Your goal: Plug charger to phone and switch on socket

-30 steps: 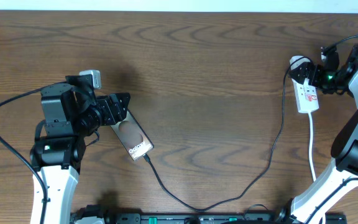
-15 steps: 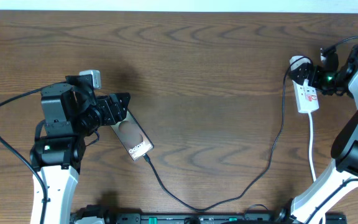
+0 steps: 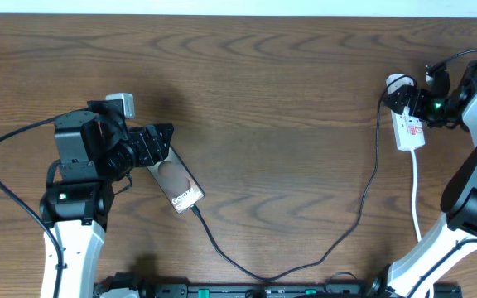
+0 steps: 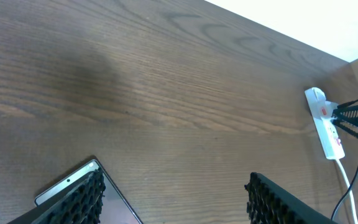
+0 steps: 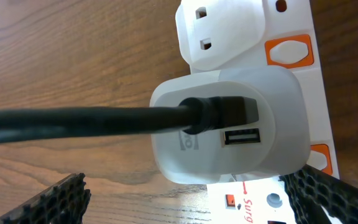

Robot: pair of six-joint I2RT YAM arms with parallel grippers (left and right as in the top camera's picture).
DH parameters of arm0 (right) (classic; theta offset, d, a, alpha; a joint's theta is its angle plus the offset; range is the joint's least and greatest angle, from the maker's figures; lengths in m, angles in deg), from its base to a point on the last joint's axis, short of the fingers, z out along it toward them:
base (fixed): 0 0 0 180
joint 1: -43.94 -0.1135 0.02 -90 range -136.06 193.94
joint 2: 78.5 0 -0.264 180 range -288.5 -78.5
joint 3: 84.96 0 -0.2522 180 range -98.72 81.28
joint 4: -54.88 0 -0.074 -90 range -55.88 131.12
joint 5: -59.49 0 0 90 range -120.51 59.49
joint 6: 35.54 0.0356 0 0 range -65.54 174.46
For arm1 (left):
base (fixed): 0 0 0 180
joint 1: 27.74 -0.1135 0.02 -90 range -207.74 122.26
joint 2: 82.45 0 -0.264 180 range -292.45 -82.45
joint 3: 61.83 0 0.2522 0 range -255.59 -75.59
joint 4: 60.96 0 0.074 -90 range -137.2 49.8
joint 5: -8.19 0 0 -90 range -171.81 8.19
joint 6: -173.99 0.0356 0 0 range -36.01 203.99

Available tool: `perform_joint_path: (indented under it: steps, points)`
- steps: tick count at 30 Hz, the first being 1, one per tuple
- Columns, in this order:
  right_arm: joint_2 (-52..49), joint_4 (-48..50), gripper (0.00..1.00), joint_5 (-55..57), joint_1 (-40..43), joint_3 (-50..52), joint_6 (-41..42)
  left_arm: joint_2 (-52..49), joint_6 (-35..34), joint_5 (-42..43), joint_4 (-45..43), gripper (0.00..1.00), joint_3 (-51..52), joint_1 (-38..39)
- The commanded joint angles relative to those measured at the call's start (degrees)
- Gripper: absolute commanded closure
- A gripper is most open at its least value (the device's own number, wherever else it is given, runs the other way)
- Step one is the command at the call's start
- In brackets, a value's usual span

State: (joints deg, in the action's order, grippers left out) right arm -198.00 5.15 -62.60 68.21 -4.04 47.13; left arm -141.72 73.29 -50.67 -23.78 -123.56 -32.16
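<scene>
The phone (image 3: pixel 178 185) lies flat on the table at the left, its "Galaxy" lettering showing. My left gripper (image 3: pixel 165 142) hovers open over its far end. In the left wrist view the phone's corner (image 4: pixel 72 180) lies under my left finger (image 4: pixel 79 199), with bare table between the jaws. The charger (image 3: pixel 363 207) runs from the phone's near end across the table to a white adapter (image 5: pixel 229 130) plugged into the socket (image 3: pixel 410 131). My right gripper (image 3: pixel 421 106) stands open astride the adapter end. Orange switches (image 5: pixel 289 51) show on the strip.
The socket's white cord (image 3: pixel 416 194) trails toward the front edge beside my right arm. A small grey camera (image 3: pixel 121 103) sits on the left arm. A black rail (image 3: pixel 263 290) runs along the front edge.
</scene>
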Motion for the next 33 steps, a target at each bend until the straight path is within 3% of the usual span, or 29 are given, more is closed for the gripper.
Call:
perform_joint_path:
  steps: [1,12,33]
  points:
    - [0.31,-0.04,0.01,-1.22,-1.73,1.33,0.66,-0.22,-0.48,-0.76,0.28,0.28,0.92,0.11]
    - [0.37,1.01,0.01,3.72,-1.33,0.7,0.87,-0.22,-0.48,-0.76,0.28,0.28,0.92,0.11]
    - [0.35,6.12,0.01,3.26,-0.7,0.57,0.48,-0.22,-0.48,-0.76,0.33,0.28,0.92,0.11]
